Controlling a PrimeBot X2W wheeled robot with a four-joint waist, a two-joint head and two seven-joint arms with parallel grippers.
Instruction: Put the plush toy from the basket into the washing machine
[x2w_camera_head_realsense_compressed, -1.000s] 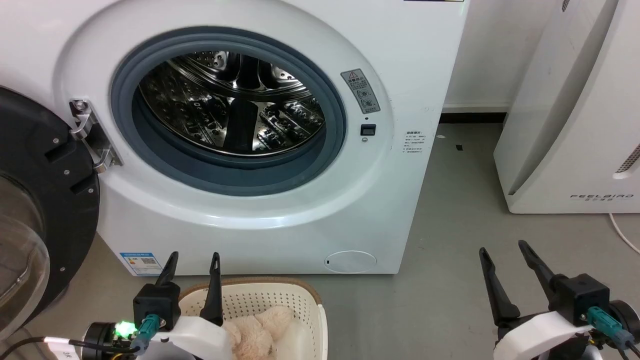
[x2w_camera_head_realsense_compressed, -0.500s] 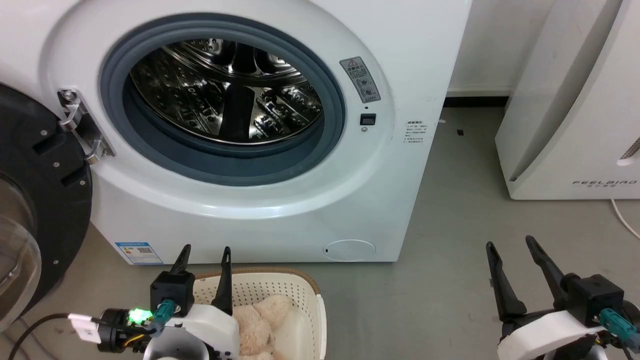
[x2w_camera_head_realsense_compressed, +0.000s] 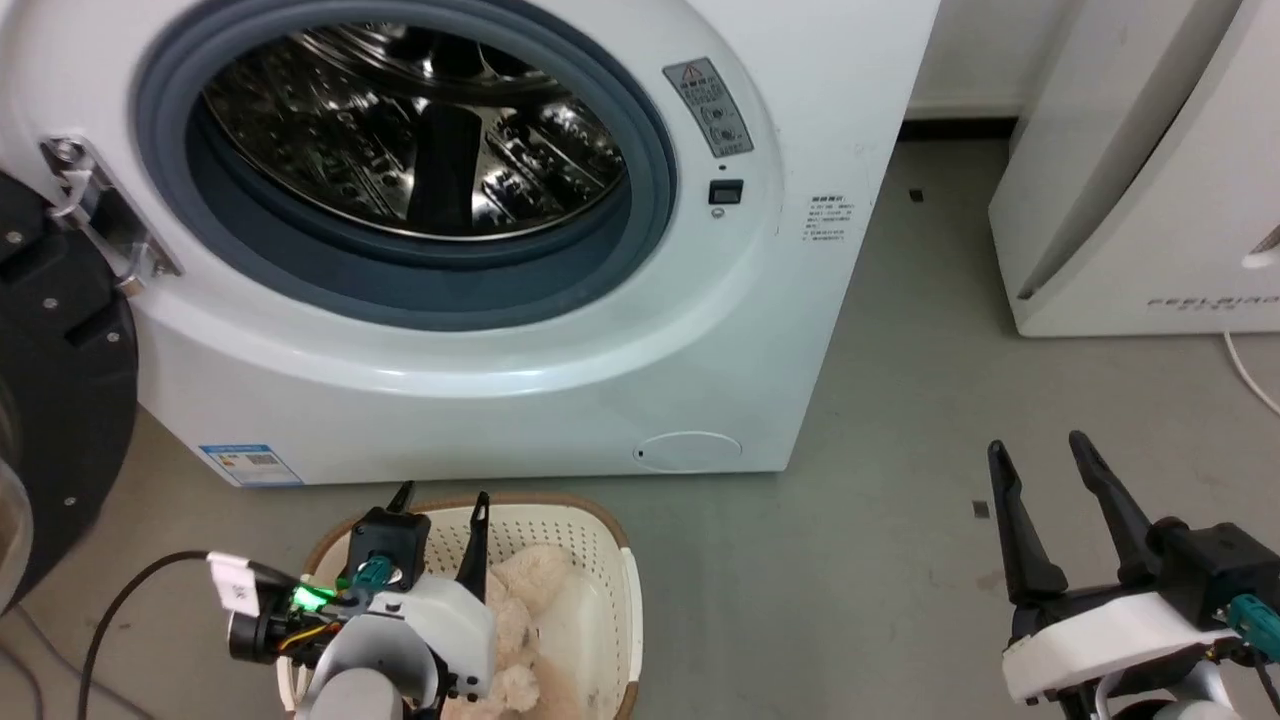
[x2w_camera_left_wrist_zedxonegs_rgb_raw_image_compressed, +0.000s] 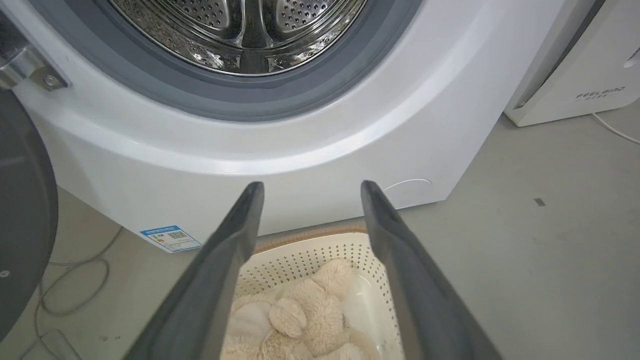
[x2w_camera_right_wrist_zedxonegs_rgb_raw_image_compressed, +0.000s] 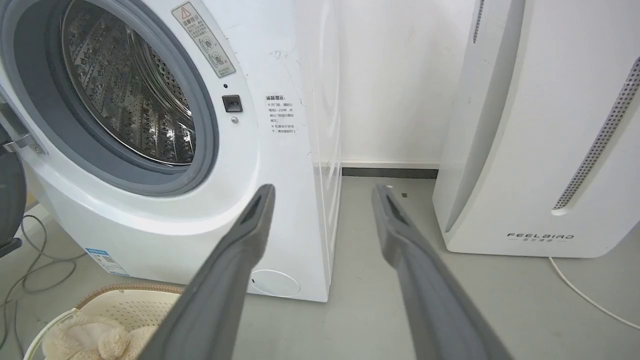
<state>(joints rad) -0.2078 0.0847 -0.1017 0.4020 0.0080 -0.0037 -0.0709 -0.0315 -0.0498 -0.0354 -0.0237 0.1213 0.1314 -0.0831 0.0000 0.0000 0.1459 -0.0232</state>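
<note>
Two claws are seen, both with fingers spread and nothing held. The left claw (x2w_camera_head_realsense_compressed: 442, 495) is poised above the near part of the basket (x2w_camera_head_realsense_compressed: 600, 560), pointed across it toward the washer (x2w_camera_head_realsense_compressed: 500, 400). This is judged as a set-up for a reach down onto the toy (x2w_camera_head_realsense_compressed: 520, 600), grasp not yet made. The toy is lying on the basket's bottom, fur up, partly hidden under the left wrist in the head view. The right claw (x2w_camera_head_realsense_compressed: 1037, 445) is held over bare floor (x2w_camera_head_realsense_compressed: 850, 560), well apart to the right, likely kept out of the way. The basket is set on the floor just in front of the washer's base, below the opening, so a lift and a push forward would be needed. The door (x2w_camera_head_realsense_compressed: 60, 400) is swung wide to the left, so the mouth is unblocked and the steel drum (x2w_camera_head_realsense_compressed: 420, 130) is in plain view. To be cleared: the basket's far rim, then the white front and the grey rubber ring (x2w_camera_head_realsense_compressed: 400, 290), which sits well higher than the basket; shaggy fur could be snagged there. The open door is on the left arm's side and is to be minded. Farther right, a white slanted appliance (x2w_camera_head_realsense_compressed: 1130, 200) is stood apart from the washer, with a white cord (x2w_camera_head_realsense_compressed: 1250, 370) on the floor beside it. Neither is judged to be in the path.
</note>
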